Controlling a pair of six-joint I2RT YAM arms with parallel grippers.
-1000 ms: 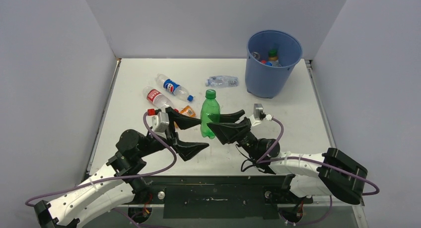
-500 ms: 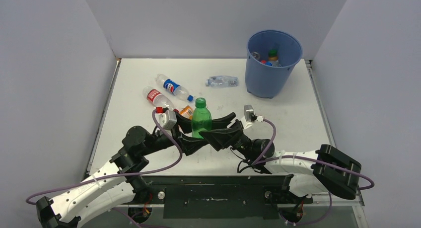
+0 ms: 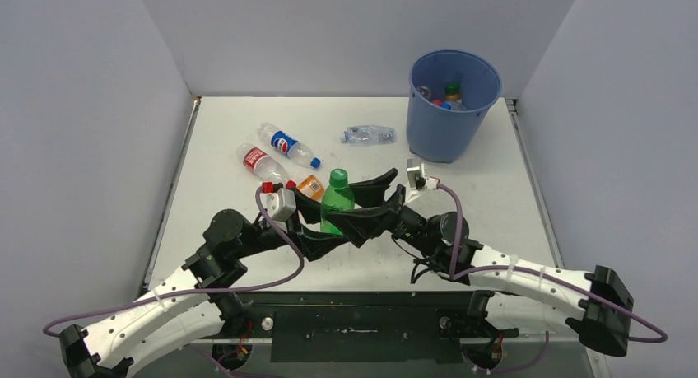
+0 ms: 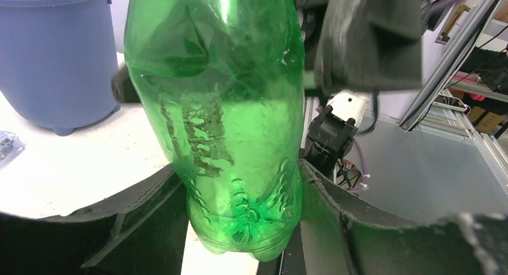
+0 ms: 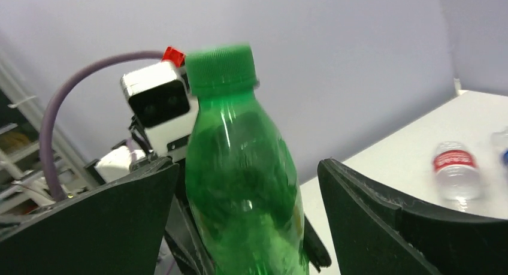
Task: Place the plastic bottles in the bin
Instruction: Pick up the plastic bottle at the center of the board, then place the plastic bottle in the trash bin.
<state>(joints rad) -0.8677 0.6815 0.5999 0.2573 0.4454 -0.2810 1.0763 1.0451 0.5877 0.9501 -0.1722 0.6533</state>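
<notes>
clamping green bottle (image 3: 336,203) low on body with left gripper (image 4: 241,170) | flanking its shoulder with right gripper (image 5: 248,164) apart | judging it light, thin-walled, slick; favouring stiffer base

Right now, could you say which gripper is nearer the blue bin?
Right. The right gripper reaches the green bottle from the bin side; the left gripper from the opposite side.

The left arm (image 3: 165,300) and right arm (image 3: 527,275) are white with black joints. The left pincer (image 3: 333,221) and right pincer (image 3: 350,207) are black, with a purple cable (image 5: 50,125) looping behind each.
</notes>
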